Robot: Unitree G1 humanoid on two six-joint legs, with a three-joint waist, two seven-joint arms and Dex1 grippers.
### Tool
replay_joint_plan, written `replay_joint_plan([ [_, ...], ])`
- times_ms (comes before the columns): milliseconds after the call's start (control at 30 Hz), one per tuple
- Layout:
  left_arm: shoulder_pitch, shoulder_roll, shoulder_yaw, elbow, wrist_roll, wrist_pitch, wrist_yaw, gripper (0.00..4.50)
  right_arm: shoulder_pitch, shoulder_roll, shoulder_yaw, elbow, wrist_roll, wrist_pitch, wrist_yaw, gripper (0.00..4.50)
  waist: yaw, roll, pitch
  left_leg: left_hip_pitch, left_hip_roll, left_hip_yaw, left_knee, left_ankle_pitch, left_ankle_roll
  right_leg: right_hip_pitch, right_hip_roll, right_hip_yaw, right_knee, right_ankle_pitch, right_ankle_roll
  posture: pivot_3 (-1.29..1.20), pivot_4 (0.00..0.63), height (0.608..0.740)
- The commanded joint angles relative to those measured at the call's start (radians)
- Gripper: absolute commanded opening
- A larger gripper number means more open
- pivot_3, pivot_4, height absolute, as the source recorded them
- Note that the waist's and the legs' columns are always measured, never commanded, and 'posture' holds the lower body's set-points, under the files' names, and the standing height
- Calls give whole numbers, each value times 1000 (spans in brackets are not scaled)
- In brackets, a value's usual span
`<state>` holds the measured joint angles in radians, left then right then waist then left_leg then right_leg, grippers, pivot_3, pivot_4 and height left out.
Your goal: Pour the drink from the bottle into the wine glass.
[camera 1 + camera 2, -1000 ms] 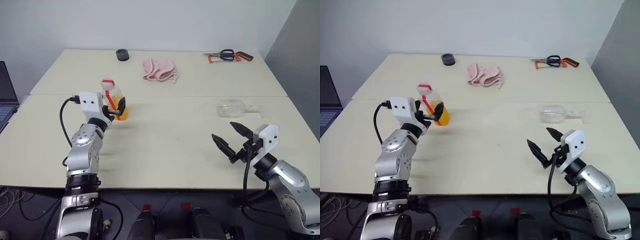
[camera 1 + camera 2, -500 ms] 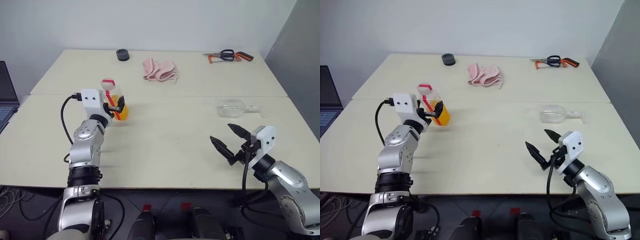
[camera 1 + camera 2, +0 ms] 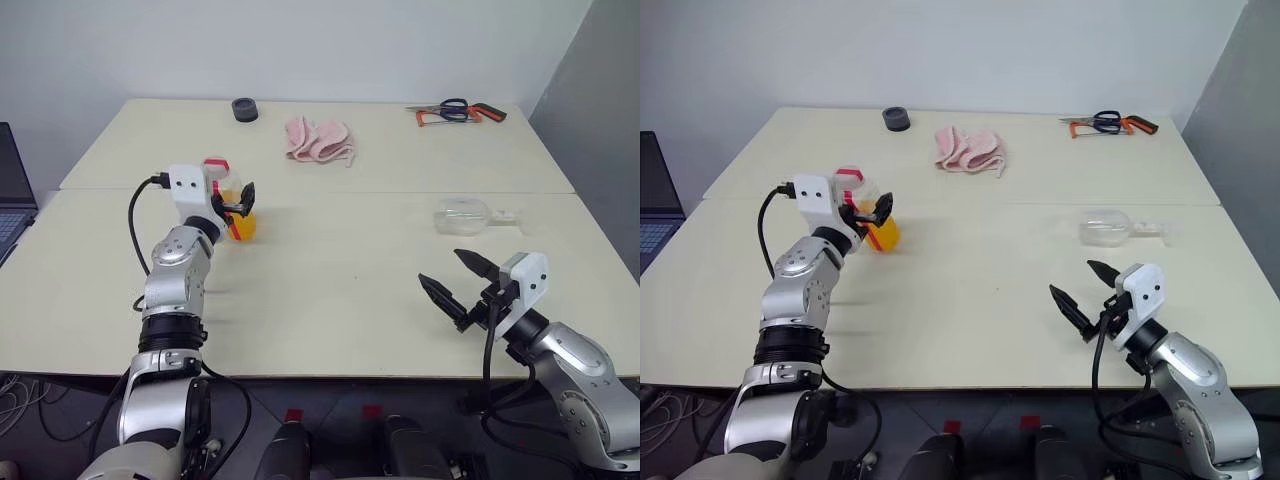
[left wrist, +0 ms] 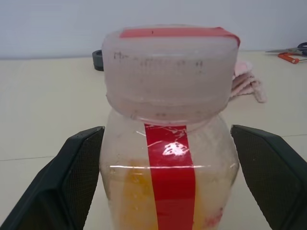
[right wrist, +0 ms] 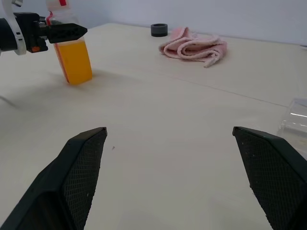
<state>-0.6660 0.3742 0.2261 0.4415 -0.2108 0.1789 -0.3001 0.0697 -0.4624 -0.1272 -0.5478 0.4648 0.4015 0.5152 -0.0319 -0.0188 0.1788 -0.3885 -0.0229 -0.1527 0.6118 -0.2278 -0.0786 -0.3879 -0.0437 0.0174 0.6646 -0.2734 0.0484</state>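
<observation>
The bottle (image 3: 233,200) stands upright toward the left edge of the worktop (image 3: 330,270), its cap on and the drink (image 5: 74,61) filling its lower part. The left gripper (image 3: 236,203) has its jaws spread wide on either side of the bottle, both fingers about equally close to its sides; nothing is clamped yet. The wine glass (image 3: 466,214) lies on its side toward the right edge of the worktop, bowl and stem flat on the surface, well apart from the bottle. The right gripper (image 3: 457,281) hangs over the near right part of the worktop, jaws open and empty, short of the glass.

The main risk, as I judge it, is an uneven approach: if the jaws close off-centre, the nearer finger pushes the bottle first and may tip or slide it. The capped top sits high between the fingers, so a grip taken too high could pinch the cap and leave the body swinging. The glass must be stood up before pouring; lying down, it can roll away from a careless touch. The cap also has to come off first.
</observation>
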Motion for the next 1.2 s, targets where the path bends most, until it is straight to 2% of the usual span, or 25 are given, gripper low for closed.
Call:
replay_joint_plan([
  [33, -25, 14, -5, -9, 13, -46, -7, 4070, 4, -8, -1, -46, -3, -2, -6, 4500, 0, 0, 0, 0, 0, 0, 0, 0, 0, 0, 0, 0, 0, 0, 0, 0, 150, 740],
  [100, -25, 15, -6, -7, 17, -56, -8, 3642, 5, -8, 1, -46, -5, -1, -6, 4500, 0, 0, 0, 0, 0, 0, 0, 0, 0, 0, 0, 0, 0, 0, 0, 0, 150, 740],
  [267, -18, 13, -7, -9, 22, -71, -11, 2087, -8, -11, 3, -44, -6, 7, -6, 4500, 0, 0, 0, 0, 0, 0, 0, 0, 0, 0, 0, 0, 0, 0, 0, 0, 150, 740],
  [300, -16, 12, -6, -11, 22, -72, -10, 1933, -12, -12, 2, -44, -4, 9, -6, 4500, 0, 0, 0, 0, 0, 0, 0, 0, 0, 0, 0, 0, 0, 0, 0, 0, 150, 740],
  [700, 38, 4, -13, -81, 17, -57, -20, 1921, -45, -23, 11, -54, -13, 36, -12, 4500, 0, 0, 0, 0, 0, 0, 0, 0, 0, 0, 0, 0, 0, 0, 0, 0, 150, 740],
  [1067, 52, -7, -50, -143, 17, -37, -43, 1921, -4, 3, 30, -29, -102, -69, -18, 4500, 1, 0, 0, 0, 0, 0, 0, 0, 0, 0, 0, 0, 0, 0, 0, 0, 150, 740],
  [1200, 56, -13, -76, -175, -2, -15, -88, 1921, 6, -8, 17, -44, -63, -36, 7, 4500, 0, 0, 0, 0, 0, 0, 0, 0, 0, 0, 0, 0, 0, 0, 0, 0, 150, 740],
])
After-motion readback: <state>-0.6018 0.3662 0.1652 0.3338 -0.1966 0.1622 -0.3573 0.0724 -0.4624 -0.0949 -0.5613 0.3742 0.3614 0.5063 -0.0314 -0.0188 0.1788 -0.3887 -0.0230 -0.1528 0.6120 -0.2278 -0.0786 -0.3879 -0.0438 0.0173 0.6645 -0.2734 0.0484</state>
